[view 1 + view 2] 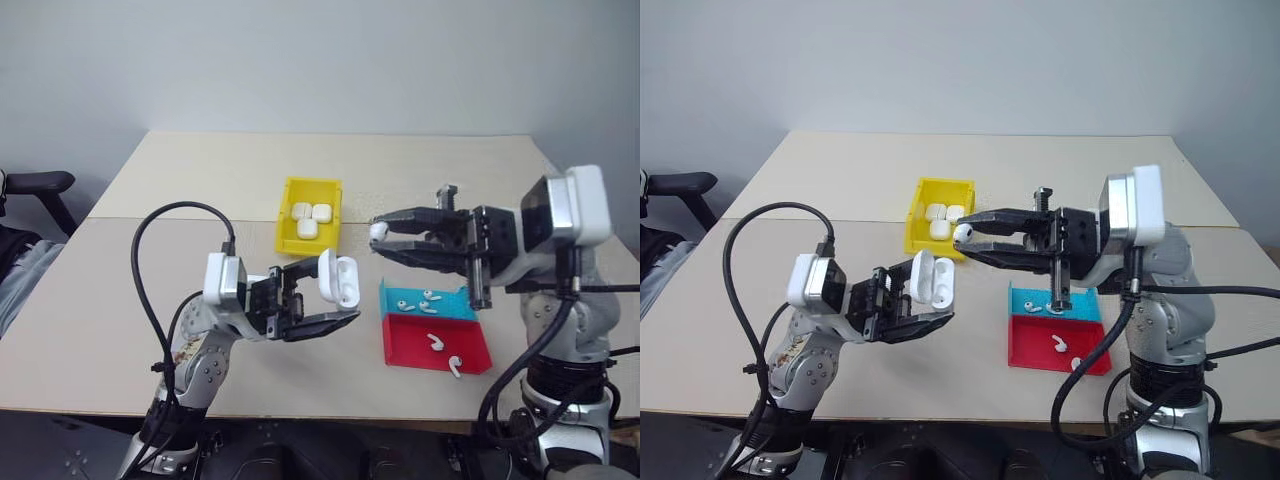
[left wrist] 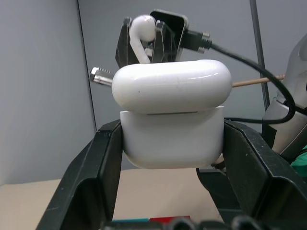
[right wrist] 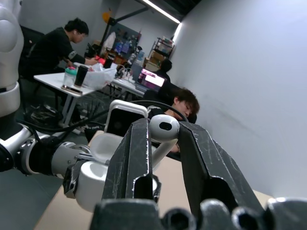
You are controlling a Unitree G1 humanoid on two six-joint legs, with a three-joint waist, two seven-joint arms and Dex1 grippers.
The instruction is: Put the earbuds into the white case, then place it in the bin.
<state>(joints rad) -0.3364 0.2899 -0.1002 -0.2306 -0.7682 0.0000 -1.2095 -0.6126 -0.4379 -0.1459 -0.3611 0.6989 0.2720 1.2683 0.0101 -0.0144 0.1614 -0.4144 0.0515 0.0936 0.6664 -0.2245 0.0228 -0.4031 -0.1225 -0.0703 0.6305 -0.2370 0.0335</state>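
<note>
Here, at frame centre, our left gripper [image 1: 318, 301] clamps the open white case [image 1: 338, 279]; our right gripper [image 1: 380, 240] pinches an earbud [image 1: 378, 231], which next needs seating in the case.

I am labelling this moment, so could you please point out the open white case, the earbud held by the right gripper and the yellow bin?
white case [image 1: 342, 278], left eye view, open lid.
earbud [image 1: 378, 231], left eye view, rounded head.
yellow bin [image 1: 311, 185], left eye view, far rim.
</note>
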